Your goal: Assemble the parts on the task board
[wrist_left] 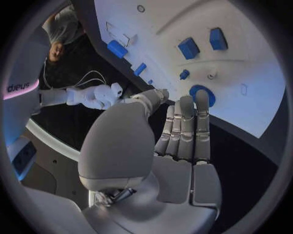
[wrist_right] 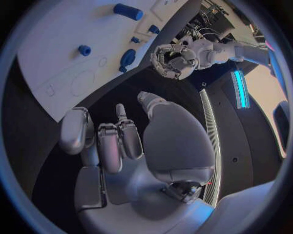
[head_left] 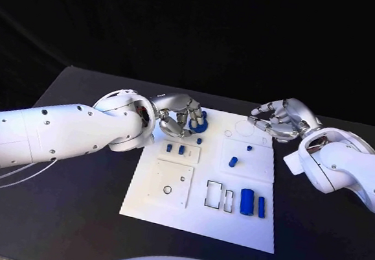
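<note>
Left hand empty, fingers extended, hovering at far-left corner of task board, just beside blue ring. Right hand empty, fingers loosely curled, above far-right corner. Blue cylinder lying near front edge

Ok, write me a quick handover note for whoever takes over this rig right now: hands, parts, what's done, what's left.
Left hand: holds nothing, fingers extended just above the blue ring at the task board's far-left corner.
Right hand: holds nothing, fingers curled, over the table beside the board's far-right corner.
Parts: two small blocks mid-left, a small peg at centre, a cylinder and a thin bar lying near the right edge.
Done: cannot tell if any part is seated.
Left: the cylinder and bar at least look unplaced.
</note>
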Controlling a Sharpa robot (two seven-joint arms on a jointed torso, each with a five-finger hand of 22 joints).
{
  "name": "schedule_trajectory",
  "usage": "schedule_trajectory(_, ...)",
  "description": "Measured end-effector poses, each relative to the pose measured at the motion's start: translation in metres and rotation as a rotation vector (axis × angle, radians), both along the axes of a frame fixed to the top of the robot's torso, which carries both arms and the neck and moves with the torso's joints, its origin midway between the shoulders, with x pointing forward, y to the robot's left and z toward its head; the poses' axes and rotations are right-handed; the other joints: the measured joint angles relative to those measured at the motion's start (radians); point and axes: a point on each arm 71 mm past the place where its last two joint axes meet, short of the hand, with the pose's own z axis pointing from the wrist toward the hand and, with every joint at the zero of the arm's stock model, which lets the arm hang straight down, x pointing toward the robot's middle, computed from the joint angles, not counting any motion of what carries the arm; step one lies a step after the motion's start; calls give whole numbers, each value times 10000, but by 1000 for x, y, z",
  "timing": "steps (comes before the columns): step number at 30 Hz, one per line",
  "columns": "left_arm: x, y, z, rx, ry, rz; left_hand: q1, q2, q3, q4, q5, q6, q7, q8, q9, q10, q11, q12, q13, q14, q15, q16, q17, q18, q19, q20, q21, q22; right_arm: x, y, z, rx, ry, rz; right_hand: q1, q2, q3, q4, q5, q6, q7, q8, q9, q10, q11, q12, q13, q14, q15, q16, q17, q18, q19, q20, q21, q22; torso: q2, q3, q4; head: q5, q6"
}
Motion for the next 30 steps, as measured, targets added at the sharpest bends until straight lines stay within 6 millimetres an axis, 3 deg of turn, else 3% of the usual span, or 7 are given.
schedule_trajectory(9,6,-16,-7,1355,-959,-819,-98,-98,-293,45,-11,341,24,-381,-463,-21,21,-141,-447,168,20,831,-34,1,58,58,249,132,0,0,0,21,-13,2,0,0,0,-1,0,0,0,0,0,-9,-9,-63,0,0,0,-38,0,0,-5,6,-75,-79,12,0,-8,-52,29)
schedule_trajectory(21,17,-33,-20,2568,-927,-1241,-127,-126,-402,129,-11,499,7,-500,-651,-146,74,-179,-660,307,61,1410,-4,-1,168,91,435,253,0,2,0,71,-65,31,1,0,1,-1,0,0,0,0,1,-36,-36,-63,-1,0,0,-78,0,0,-71,-1,-105,-117,12,7,-16,-66,19)
schedule_trajectory(30,18,-39,-24,2933,-696,-1450,-125,-124,-401,128,-11,770,-83,-500,-730,-146,74,-155,-759,707,11,2042,420,-1,275,52,650,369,0,2,0,84,-81,13,1,-1,1,-1,0,0,0,0,2,-36,-35,-63,-1,0,0,-78,8,0,-71,-1,-144,-133,21,19,-35,-75,-4)
